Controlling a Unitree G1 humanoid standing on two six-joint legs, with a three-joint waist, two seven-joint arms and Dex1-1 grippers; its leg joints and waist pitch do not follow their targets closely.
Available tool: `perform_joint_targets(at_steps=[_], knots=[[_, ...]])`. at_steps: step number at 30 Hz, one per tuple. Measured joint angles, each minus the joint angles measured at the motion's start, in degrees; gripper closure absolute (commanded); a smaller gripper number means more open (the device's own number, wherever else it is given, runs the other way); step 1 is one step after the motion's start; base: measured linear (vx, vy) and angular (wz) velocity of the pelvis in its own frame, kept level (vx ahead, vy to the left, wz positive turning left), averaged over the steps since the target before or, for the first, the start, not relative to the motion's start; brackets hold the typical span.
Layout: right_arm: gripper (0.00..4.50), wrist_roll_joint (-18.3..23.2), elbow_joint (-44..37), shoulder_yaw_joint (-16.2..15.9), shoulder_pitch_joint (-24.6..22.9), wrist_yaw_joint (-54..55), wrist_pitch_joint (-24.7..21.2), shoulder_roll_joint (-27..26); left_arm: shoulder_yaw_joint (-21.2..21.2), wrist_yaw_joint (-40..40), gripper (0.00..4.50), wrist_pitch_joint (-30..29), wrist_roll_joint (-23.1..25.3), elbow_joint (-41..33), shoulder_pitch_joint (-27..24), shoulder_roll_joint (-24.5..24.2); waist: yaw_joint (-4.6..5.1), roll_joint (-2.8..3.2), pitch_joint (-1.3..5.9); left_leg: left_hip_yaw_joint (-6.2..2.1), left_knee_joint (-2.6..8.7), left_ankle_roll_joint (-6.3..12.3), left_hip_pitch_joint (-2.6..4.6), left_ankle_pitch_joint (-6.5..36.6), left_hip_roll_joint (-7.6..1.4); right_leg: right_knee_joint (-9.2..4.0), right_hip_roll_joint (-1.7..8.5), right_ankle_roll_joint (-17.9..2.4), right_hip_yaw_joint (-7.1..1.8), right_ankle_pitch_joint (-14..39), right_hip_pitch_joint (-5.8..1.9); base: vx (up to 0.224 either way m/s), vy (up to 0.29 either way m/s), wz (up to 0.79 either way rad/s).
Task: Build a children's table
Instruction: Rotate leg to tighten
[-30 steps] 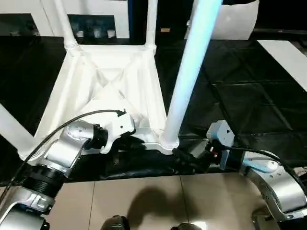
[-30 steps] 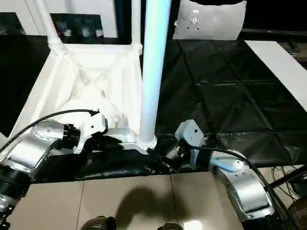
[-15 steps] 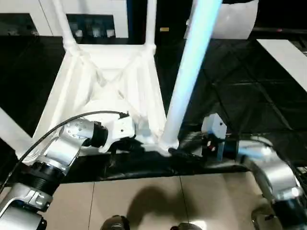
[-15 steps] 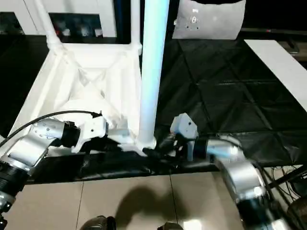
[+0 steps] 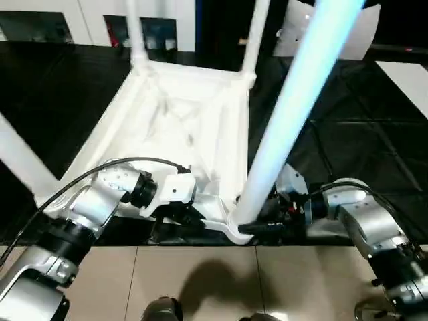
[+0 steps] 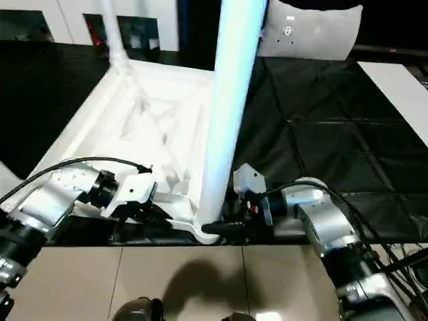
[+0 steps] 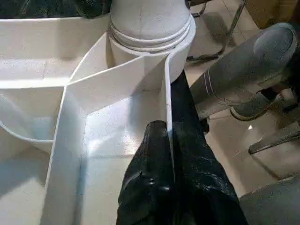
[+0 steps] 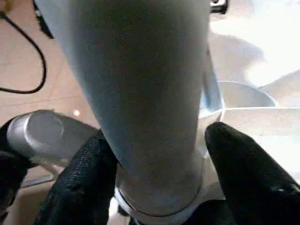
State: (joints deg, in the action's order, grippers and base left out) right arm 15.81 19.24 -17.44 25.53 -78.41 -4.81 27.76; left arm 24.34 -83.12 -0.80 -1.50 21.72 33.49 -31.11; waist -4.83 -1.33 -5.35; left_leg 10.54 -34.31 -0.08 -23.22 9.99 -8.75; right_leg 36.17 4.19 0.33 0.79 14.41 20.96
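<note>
1. So, your biggest item is the children's table (image 5: 180, 127): it lies upside down on the black mat (image 5: 348, 134), underside ribs facing up, its near edge at the mat's near edge where the tan floor (image 5: 200, 281) begins.
2. Legs stand up out of its corner sockets. The near-right leg (image 5: 287, 114) rises tall and tilts toward the right as it goes up. Two far legs (image 5: 137, 30) stand at the far corners, and another leg (image 5: 20, 160) crosses the left side of the head view.
3. Your left arm (image 5: 87, 214) reaches in from the near left, your right arm (image 5: 368, 227) from the near right, with a black cable running over each.
4. A white cushion-like object (image 6: 311, 33) sits beyond the far edge of the mat.
5. Your right gripper (image 8: 154, 187) has one finger on each side of the near-right leg just above its socket. Both black fingers (image 8: 79, 183) sit right against the tube, so it reads as grasping that leg at the base.
6. Your left gripper (image 7: 171, 159) is clenched on the table's raised rim (image 7: 166, 84) beside the near-right socket (image 7: 150, 28), with one finger inside the rim wall and one outside.
</note>
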Motion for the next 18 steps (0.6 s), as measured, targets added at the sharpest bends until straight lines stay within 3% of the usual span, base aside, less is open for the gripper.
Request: perform_joint_targets(at_steps=[9,18], knots=[[2.3,-0.14,4.02,-1.05,3.0,-4.32,1.03,-1.26,0.09,-1.13,4.5,1.13,-0.14,1.81,0.91,-0.02,-0.19,-0.02,-0.01,0.14,0.01,-0.01,0.0,0.01,0.0,0.01,0.07,-0.01,0.0,0.0,0.02,0.0,0.0,0.0],[2.45,0.1,1.94,-0.74,2.08,-4.5,-0.6,-0.6,-0.38,-1.46,4.5,-0.62,-1.16,1.92,0.72,0.49,-0.41,0.01,-0.04,0.26,0.07,-0.06,-0.01,0.05,0.0,-0.03,0.13,-0.01,-0.01,0.0,0.04,0.0,0.0,0.0]])
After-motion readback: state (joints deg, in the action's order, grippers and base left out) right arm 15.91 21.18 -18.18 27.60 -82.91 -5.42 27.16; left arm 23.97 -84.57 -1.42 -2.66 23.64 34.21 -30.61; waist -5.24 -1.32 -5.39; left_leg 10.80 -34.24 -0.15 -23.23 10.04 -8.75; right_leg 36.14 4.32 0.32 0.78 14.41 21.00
